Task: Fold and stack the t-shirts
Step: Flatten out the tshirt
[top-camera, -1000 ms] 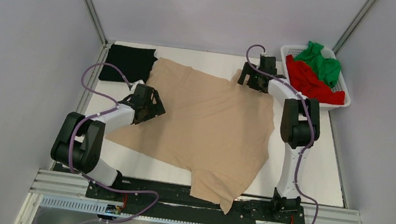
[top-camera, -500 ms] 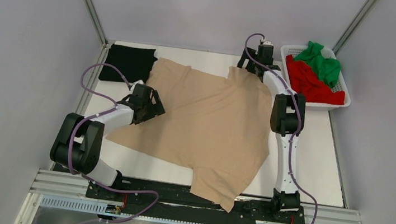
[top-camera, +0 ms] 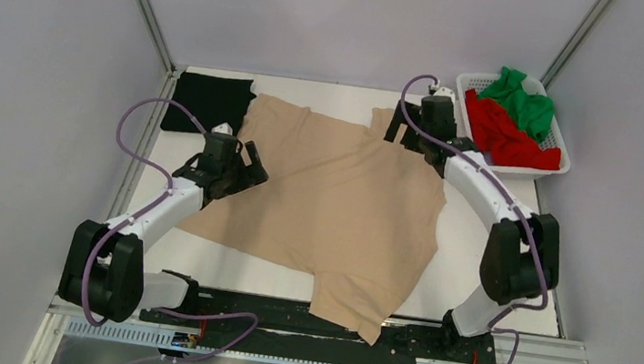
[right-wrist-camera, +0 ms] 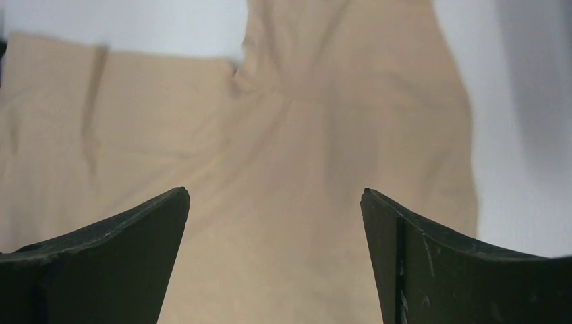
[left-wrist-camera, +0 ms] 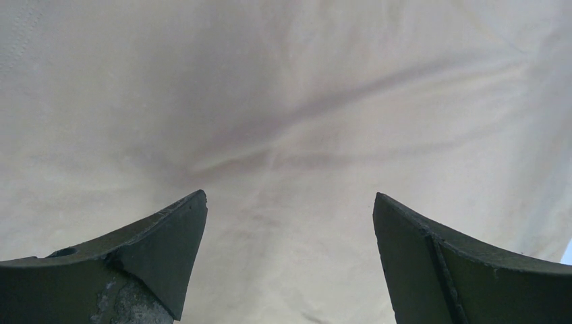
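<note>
The beige t-shirt [top-camera: 334,202] lies spread over the middle of the table, one sleeve hanging off the near edge. My left gripper [top-camera: 249,170] is open and empty just above its left side; the left wrist view shows only beige cloth [left-wrist-camera: 283,121] between the open fingers [left-wrist-camera: 290,202]. My right gripper [top-camera: 403,133] is open and empty over the far right sleeve [right-wrist-camera: 351,101], with its fingers wide apart [right-wrist-camera: 275,196]. A folded black t-shirt [top-camera: 208,103] lies at the back left. The red t-shirt [top-camera: 506,137] and the green t-shirt [top-camera: 524,100] lie bunched in the basket.
The white slatted basket [top-camera: 546,174] stands at the back right corner of the table. Bare white table [top-camera: 500,276] shows to the right of the beige shirt and along the back edge [top-camera: 328,94]. Grey walls close in the cell.
My right arm's elbow swung out to the right; its gripper reached toward the back, then came back over the far sleeve. My left arm's elbow swung out to the left and its gripper shifted slightly left.
</note>
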Controlling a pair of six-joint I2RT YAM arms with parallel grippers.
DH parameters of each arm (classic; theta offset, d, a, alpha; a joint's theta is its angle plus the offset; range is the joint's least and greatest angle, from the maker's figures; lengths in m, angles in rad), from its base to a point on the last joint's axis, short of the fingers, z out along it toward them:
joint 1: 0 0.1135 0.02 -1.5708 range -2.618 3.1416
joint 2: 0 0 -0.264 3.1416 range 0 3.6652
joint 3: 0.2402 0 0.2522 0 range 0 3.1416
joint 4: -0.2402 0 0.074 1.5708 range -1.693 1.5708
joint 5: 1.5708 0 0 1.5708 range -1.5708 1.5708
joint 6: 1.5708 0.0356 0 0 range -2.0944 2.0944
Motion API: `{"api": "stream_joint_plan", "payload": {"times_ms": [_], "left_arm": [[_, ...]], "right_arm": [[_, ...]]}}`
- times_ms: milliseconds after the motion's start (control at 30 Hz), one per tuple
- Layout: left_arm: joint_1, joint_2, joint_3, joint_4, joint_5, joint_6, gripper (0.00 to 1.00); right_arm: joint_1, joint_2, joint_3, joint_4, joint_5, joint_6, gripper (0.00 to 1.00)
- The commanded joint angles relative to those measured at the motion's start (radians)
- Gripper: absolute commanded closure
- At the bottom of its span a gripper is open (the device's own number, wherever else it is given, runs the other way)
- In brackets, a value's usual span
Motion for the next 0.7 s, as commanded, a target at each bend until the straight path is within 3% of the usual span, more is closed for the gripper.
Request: {"api": "stream_joint_plan", "payload": {"times_ms": [0, 233, 667], "left_arm": [[-0.005, -0.032, 0.065, -0.085, -0.039, 0.038, 0.00], [-0.005, 0.080, 0.145, -0.076, -0.035, 0.055, 0.00], [-0.005, 0.326, 0.236, 0.037, -0.050, 0.026, 0.00]], "right_arm": [[0.117, -0.131, -0.236, -0.087, 0.039, 0.154, 0.00], [0.178, -0.155, -0.386, -0.120, 0.079, 0.249, 0.00], [0.002, 0.164, -0.187, -0.163, 0.087, 0.194, 0.00]]}}
